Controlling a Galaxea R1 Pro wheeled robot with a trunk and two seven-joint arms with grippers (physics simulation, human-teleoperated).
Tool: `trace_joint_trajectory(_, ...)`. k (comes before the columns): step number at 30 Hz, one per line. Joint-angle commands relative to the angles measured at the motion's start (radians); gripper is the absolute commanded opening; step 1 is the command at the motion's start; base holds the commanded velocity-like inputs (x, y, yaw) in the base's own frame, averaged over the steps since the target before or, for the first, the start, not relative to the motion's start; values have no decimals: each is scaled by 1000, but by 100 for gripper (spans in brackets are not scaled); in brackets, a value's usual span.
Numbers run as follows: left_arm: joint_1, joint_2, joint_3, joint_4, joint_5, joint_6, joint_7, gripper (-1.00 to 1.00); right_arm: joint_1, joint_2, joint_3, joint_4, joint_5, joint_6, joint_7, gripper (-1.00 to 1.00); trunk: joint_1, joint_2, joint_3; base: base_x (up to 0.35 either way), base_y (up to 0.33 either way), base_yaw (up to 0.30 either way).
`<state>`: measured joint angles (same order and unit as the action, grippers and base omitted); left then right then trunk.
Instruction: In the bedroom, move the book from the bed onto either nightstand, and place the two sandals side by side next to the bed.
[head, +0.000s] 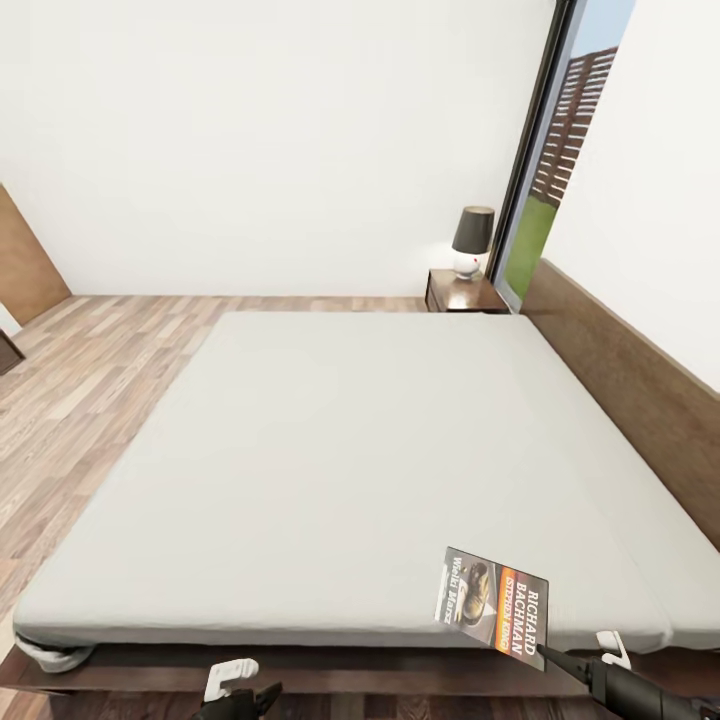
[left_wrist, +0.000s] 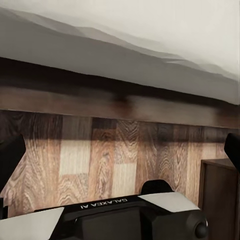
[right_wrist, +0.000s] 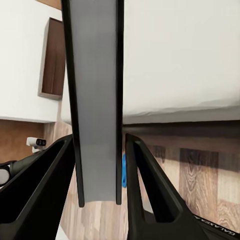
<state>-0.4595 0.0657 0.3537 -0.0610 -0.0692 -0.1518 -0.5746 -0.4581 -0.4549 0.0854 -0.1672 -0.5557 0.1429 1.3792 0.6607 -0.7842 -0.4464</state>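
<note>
The book (head: 492, 598), with its orange band and white "Richard Bachman" letters, is at the near right corner of the bed (head: 330, 450), tilted up off the light-grey mattress. My right gripper (head: 545, 650) is shut on its near edge. In the right wrist view the book (right_wrist: 95, 100) stands edge-on between the two black fingers (right_wrist: 145, 175). A sliver of a bright-blue sandal (right_wrist: 123, 171) shows behind it on the floor. My left gripper (head: 240, 695) hangs low in front of the bed frame (left_wrist: 120, 100), open and holding nothing. A nightstand (head: 465, 291) stands at the bed's far right corner.
A lamp (head: 472, 240) with a dark shade stands on the far nightstand beside the tall black-framed window (head: 545, 150). The headboard (head: 630, 380) runs along the right. Another dark-brown cabinet (left_wrist: 220, 195) stands on the plank floor (head: 90, 370) near the left gripper.
</note>
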Motion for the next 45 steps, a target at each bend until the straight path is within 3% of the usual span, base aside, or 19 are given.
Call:
trace_joint_trajectory(1,-1,0,5,1,-7,-5,-2,100,-1,-1,8,0,-10,11,3,-100,0,-1,0,0,0,12)
trace_joint_trajectory(19,-1,0,5,1,-7,-6,-2,100,-1,-1,7,0,-13,12,5,-100,0,-1,1,0,0,37)
trace_joint_trajectory(45,-1,-1,5,3,-7,-6,-2,100,-1,-1,7,2,-13,13,0,-100,0,-1,1,0,0,279)
